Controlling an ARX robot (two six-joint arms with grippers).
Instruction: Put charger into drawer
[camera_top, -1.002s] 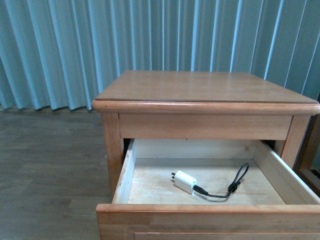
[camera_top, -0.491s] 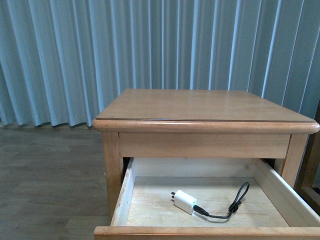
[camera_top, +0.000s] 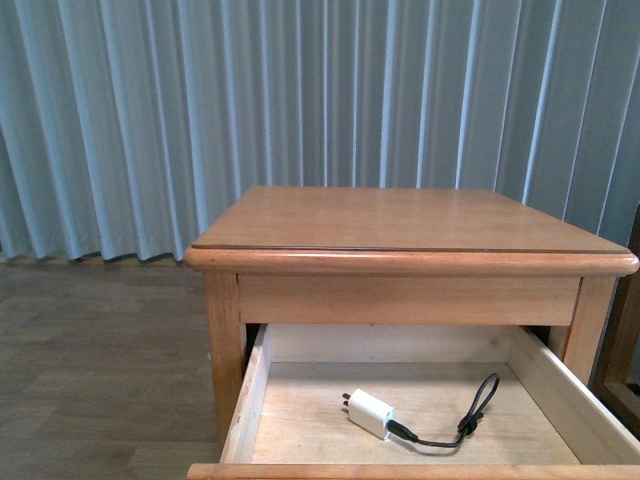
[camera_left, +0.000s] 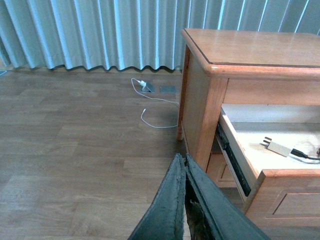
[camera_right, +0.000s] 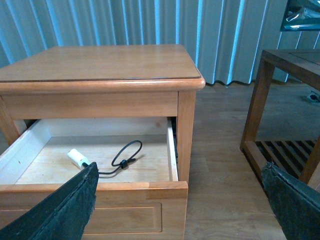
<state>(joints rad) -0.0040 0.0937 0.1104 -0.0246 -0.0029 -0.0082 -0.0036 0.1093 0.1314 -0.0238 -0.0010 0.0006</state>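
White charger (camera_top: 369, 412), black cable looped, lies in the open drawer (camera_top: 247, 405) before blue curtains (camera_top: 150, 120). The left gripper (camera_left: 185, 172) seems pinched together, empty; the right gripper (camera_right: 179, 172) gapes, empty.

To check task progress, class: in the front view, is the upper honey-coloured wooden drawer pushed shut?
No, the honey-coloured wooden drawer stands pulled out, with the small white rectangular charger lying on its pale floor.
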